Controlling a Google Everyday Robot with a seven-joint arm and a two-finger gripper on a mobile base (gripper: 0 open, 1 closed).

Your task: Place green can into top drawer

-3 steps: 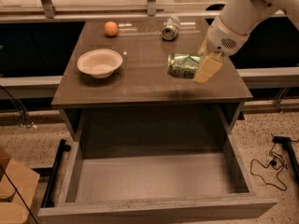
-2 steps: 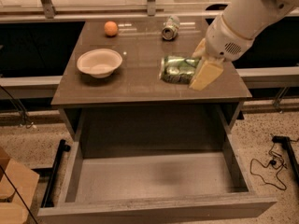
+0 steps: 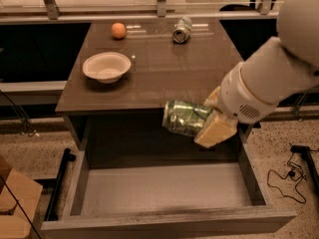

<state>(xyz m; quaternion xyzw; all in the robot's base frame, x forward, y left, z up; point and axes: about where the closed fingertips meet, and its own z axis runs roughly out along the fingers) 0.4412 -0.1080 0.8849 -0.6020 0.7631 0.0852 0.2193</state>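
Observation:
The green can (image 3: 182, 117), green and white with a silver end, lies on its side in my gripper (image 3: 212, 118), held in the air above the back of the open top drawer (image 3: 164, 190). The gripper is shut on the can's right end, its cream fingers (image 3: 215, 130) around it. The drawer is pulled fully out, with a pale grey floor and nothing in it. My white arm comes in from the upper right.
On the brown table (image 3: 159, 68) stand a white bowl (image 3: 106, 66) at the left, an orange (image 3: 118, 30) at the back left and a silver-grey can (image 3: 182, 30) lying at the back. A cardboard box (image 3: 12, 203) and black cables (image 3: 294, 176) are on the floor.
My gripper has carried the green can from above the table's right side forward, past the table's front edge, over the open drawer.

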